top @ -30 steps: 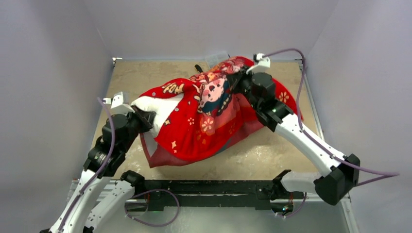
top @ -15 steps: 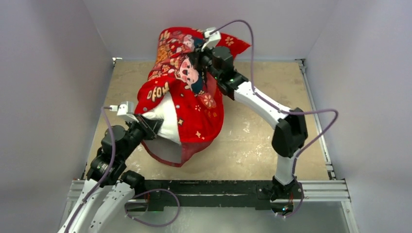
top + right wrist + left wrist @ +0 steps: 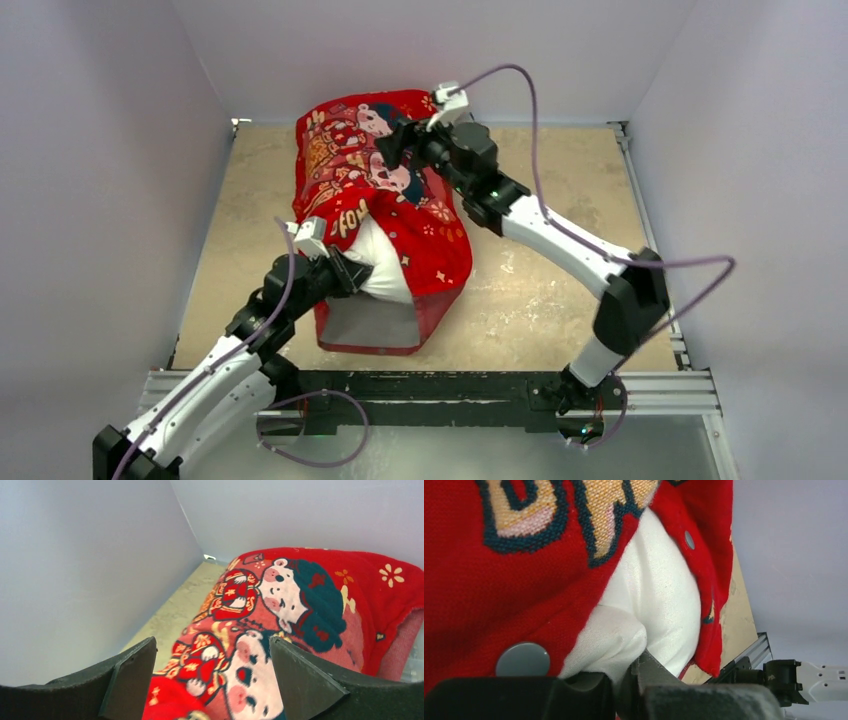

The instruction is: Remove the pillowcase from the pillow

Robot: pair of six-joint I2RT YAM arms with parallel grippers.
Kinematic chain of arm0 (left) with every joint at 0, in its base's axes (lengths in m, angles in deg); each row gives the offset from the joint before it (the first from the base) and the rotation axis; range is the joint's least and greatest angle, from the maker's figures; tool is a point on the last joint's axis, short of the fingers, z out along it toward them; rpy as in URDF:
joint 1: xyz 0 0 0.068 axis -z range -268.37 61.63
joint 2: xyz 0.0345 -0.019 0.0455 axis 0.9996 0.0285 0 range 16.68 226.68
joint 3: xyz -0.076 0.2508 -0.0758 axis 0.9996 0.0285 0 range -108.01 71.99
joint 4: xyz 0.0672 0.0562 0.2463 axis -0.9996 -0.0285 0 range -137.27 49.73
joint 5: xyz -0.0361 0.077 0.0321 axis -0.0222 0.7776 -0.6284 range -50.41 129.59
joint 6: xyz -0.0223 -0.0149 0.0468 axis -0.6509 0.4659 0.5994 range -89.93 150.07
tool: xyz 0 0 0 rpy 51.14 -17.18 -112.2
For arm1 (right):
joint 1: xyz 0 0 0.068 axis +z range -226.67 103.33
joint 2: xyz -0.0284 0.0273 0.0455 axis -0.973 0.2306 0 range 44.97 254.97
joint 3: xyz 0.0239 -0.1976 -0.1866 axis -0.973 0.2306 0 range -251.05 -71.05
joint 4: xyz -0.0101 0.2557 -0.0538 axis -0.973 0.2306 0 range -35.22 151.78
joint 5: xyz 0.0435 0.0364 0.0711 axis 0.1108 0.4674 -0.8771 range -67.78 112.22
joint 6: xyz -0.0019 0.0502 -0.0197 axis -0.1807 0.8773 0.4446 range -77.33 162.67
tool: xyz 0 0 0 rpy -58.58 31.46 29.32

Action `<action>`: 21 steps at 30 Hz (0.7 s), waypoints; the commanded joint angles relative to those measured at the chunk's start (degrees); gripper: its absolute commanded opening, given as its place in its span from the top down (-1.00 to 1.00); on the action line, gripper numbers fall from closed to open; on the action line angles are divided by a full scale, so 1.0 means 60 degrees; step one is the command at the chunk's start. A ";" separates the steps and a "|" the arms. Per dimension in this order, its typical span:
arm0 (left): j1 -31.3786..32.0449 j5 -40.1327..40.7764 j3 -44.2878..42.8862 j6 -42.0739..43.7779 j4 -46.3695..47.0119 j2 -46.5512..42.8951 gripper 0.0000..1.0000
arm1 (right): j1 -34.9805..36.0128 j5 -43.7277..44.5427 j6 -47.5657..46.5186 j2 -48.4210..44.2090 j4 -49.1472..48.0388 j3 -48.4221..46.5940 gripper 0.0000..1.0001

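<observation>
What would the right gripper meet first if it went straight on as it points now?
The pillowcase: its red print lies right ahead of the right gripper, between the fingers; contact may already exist.

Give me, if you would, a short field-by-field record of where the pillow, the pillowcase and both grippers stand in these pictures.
pillowcase: red printed cover, far end released, draped over the pillow, open mouth hanging toward the near edge with its pale inside showing
pillow: white, partly exposed at the opening, the rest covered
left gripper: closed on the exposed white pillow
right gripper: open, above the pillowcase
table: tan surface beneath both
task state: the pillow is not yet out of the pillowcase
</observation>
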State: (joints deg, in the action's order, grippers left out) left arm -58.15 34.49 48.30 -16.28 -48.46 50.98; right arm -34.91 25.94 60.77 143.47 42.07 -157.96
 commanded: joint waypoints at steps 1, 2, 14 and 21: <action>0.0599 -0.0214 -0.0757 0.0203 0.1177 0.0935 0.76 | 0.0436 0.0699 0.1020 -0.1667 0.0166 0.1806 -0.75; 0.0647 -0.0233 -0.0973 0.0317 0.1112 0.1232 0.71 | 0.0472 0.0773 0.1096 -0.2010 0.0358 0.2299 -0.75; 0.0835 0.1151 -0.4882 0.1512 -0.3447 0.3123 -0.33 | 0.0535 -0.0203 0.1662 -0.5190 0.1533 0.6045 -0.98; 0.0827 0.1679 -0.6290 0.1923 -0.5257 0.3131 -0.63 | 0.0365 0.0362 0.2241 -0.3395 0.1341 0.6240 -0.97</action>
State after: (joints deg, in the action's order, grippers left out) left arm -52.99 39.74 15.23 -8.02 -75.67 70.30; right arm -32.07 27.65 71.31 117.11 50.97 -120.46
